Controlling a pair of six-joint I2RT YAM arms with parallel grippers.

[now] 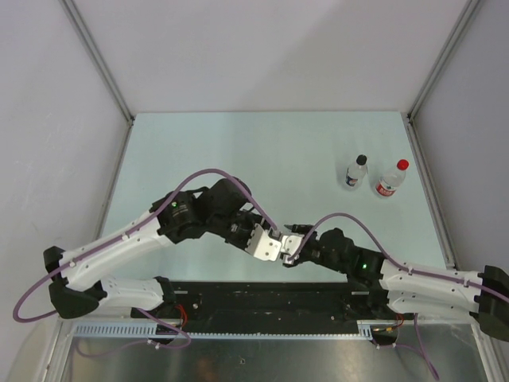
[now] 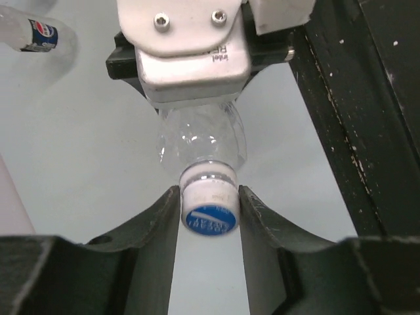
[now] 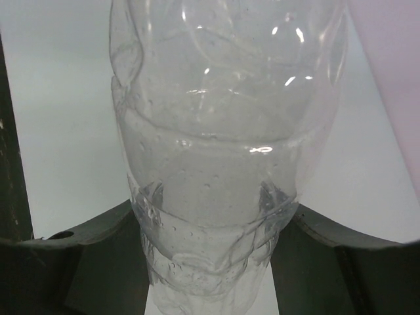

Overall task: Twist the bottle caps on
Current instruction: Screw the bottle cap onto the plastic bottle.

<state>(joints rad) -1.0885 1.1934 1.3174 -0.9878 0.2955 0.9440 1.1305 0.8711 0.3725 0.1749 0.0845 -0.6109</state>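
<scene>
Done: two bottles stand near the desk's (image 1: 238, 151) far right edge, the black cap (image 1: 362, 160) and red cap (image 1: 402, 165) already on them.
In hand: third bottle (image 2: 200, 141), held roughly upright between the arms above the near desk edge.
Right jaws: clamped on the third bottle's body.
Left jaws: either side of the white cap (image 2: 209, 203), which sits on the neck; I cannot tell whether they grip it.
Left to do: probably only the last tightening of the white cap, then setting the bottle down.

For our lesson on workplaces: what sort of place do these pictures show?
Probably a robotics lab test cell: two robot arms mounted at a pale table, white panels on metal posts fencing it, practice bottles standing by.
</scene>
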